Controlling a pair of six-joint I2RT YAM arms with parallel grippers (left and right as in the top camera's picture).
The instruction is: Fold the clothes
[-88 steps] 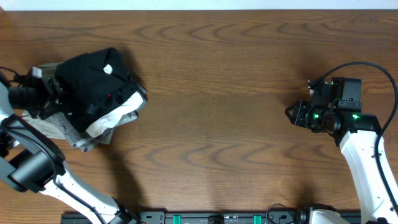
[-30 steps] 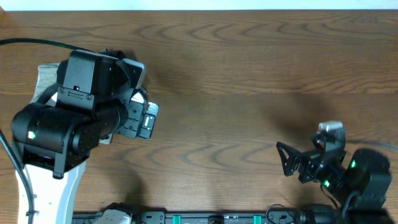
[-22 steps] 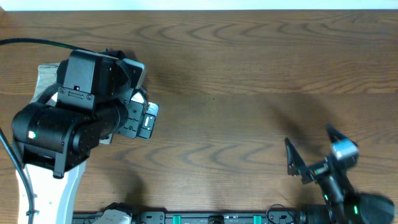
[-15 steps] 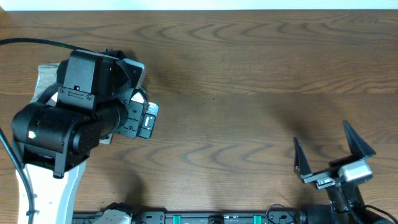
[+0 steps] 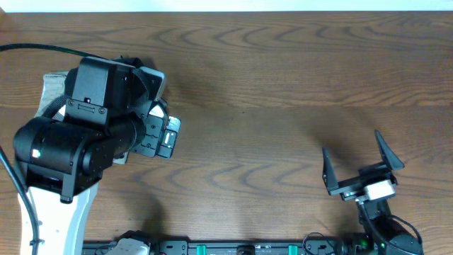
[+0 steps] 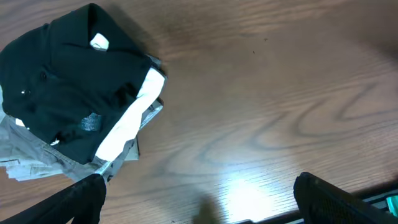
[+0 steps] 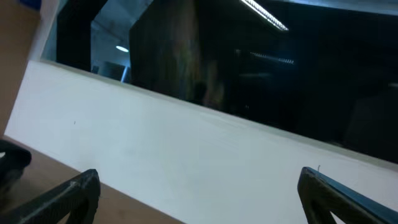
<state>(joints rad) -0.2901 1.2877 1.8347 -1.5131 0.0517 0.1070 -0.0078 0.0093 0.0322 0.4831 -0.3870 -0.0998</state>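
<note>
Black T-shirt (image 6: 65, 93) sits bundled atop a grey-and-white pile (image 6: 127, 127) at the left end of the table (image 6: 280, 81) — left claw (image 6: 199, 183) hangs above, wide open, empty. Right claw (image 5: 352, 145), well apart at front right, is likewise open and empty. Best to pinch only the black layer — lifting it clear.

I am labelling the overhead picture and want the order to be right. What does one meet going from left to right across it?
left arm → bare table → right gripper, open. The garment pile lies mostly under that arm, so it is left out.
</note>
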